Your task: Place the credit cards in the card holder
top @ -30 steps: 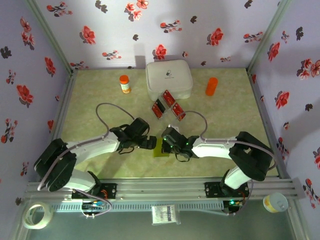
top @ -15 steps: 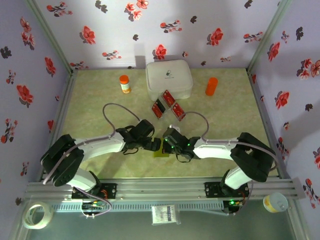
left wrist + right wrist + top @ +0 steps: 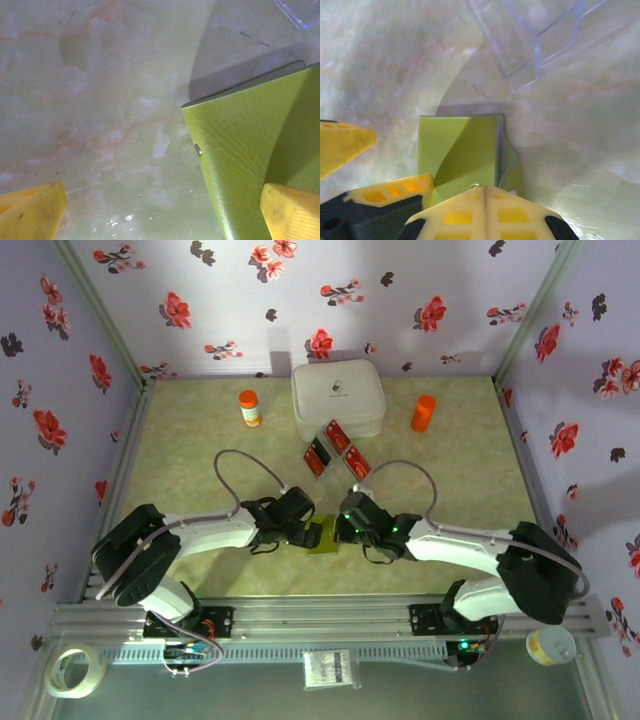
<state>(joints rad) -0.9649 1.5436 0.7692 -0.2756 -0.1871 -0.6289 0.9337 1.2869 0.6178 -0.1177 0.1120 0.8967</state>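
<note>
While L gripper [image 3: 304, 532] gapes wide & R gripper [image 3: 485, 200] sits pressed together at 1 card holder [image 3: 322, 539] toward desk's [image 3: 200, 460] near edge, 3 credit cards [image 3: 317, 456] lie farther back.

The card holder [image 3: 322, 537] lies on the table [image 3: 200, 470] at lower centre, between the left gripper [image 3: 306, 533] and the right gripper [image 3: 340, 531]. Above it, the credit cards [image 3: 335, 451] lie just below the case [image 3: 338, 398]. A bottle [image 3: 249, 407] stands left of the case, a canister [image 3: 424, 412] right.

A large white rounded plastic case [image 3: 338, 398] sat at the back of the pale green marbled tabletop [image 3: 190, 455], flanked by a white-labelled orange bottle [image 3: 249, 407] and a plain orange cylinder [image 3: 424, 412], beneath flower-papered walls [image 3: 200, 300].
</note>
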